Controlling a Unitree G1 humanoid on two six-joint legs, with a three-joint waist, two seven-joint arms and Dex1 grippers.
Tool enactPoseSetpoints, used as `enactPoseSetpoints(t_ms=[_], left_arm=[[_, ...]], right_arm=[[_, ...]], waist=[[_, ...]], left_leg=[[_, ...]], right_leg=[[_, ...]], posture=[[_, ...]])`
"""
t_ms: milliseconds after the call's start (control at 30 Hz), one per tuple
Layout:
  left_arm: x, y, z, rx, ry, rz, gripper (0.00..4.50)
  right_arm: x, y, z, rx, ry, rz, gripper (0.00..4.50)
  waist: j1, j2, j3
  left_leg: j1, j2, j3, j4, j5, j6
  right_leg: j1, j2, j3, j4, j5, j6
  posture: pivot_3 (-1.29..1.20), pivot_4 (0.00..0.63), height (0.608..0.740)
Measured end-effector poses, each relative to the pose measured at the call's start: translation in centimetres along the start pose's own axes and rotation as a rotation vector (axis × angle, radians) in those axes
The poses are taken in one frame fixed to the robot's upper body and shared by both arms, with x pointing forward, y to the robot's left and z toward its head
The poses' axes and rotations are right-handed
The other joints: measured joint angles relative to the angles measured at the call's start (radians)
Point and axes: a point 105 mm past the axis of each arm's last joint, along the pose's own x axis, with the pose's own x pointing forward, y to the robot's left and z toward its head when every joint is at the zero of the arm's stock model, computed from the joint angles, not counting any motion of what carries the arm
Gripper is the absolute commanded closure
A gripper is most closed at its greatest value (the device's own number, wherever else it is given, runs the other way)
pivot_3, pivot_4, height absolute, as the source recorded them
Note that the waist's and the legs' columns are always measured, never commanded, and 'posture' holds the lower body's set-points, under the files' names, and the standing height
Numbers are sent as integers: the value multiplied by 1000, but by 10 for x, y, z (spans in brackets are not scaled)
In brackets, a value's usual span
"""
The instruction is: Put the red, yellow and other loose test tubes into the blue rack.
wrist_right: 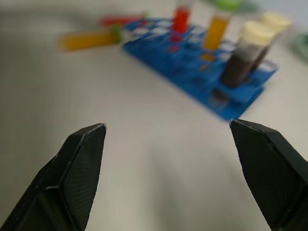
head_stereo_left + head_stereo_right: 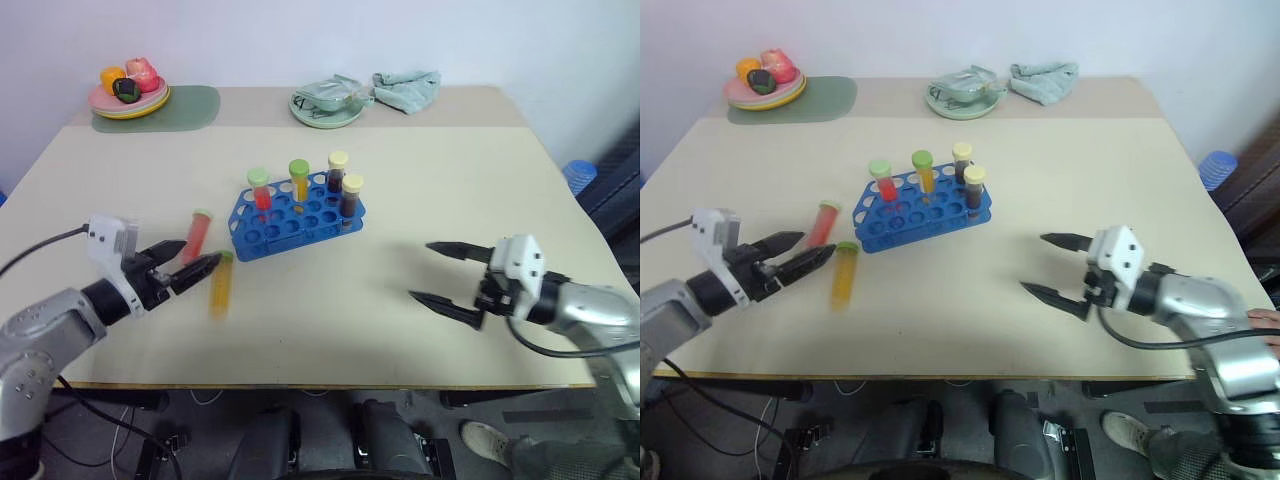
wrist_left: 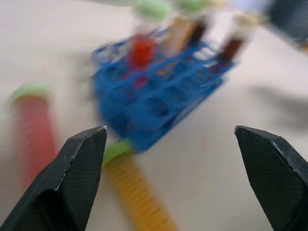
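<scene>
On the beige surface, near its middle, the blue rack is seen with four tubes standing upright in it: a red tube with a green cap, a yellow one with a green cap, and two dark ones with cream caps. Two loose tubes are seen lying flat at about 9 o'clock from the rack: a red tube with its green cap pointing away from the robot, and a yellow tube lying nearer the robot, its green cap toward the rack.

The left claw is held spread wide, with nothing pinched between its fingers. It is placed at about 8 o'clock from the rack, its tips pointed toward the rack; the loose red tube lies just beyond its upper finger and the yellow tube just beside its lower finger. Whether either finger touches a tube cannot be told. In the left wrist view the yellow tube is seen just beside one finger, and the red tube farther out.

The right claw is also spread wide and empty, held over bare surface at about 4 o'clock from the rack, well apart from it, tips pointed to the robot's left.

At the far edge, a plate of toy fruit on a green mat, a green dish and a crumpled cloth are seen.
</scene>
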Motion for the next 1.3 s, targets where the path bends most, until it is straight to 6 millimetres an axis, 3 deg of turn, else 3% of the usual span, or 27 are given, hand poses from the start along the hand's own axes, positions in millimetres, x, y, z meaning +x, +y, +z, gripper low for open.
enactPoseSetpoints(t_ms=[233,433,800,900,1067,1100,1300], left_arm=[[25,-10,4,-109,228,42,124],[39,-10,-18,-139,377,98,124],[65,-24,-28,-257,461,236,124],[69,-28,-28,-296,476,302,946],[73,-28,-29,-311,497,390,3505],[75,-29,-28,-319,498,394,3754],[78,-31,-27,-333,498,405,3767]], right_arm=[[-1,1,16,-24,-6,95,309],[3,-1,18,-49,1,129,309],[5,-4,22,-69,-4,127,309],[5,-4,22,-65,-3,120,249],[5,-3,20,-50,5,108,249],[5,-3,20,-53,5,107,249],[3,-6,23,-62,2,86,249]], waist=[[2,-3,1],[4,-3,2],[25,-3,2],[27,-3,1],[27,-3,1],[27,-3,1],[27,-3,1]], left_leg=[[-1,-1,0,1,0,-1],[-1,-1,0,1,3,-6],[-2,-1,0,1,4,-7],[-2,-1,0,1,4,-7],[-2,-2,0,2,4,-8],[-2,-2,0,2,4,-8],[-2,-2,0,3,5,-9]], right_leg=[[-1,0,-1,0,0,1],[-1,0,0,0,0,1],[-2,0,0,0,0,1],[-2,0,0,-1,0,1],[-2,0,0,0,0,1],[-2,0,0,0,0,1],[-1,0,0,0,0,1]], posture=[[0,150,740],[0,150,740],[0,150,740],[0,150,740],[0,150,740],[0,150,740],[0,150,740]])
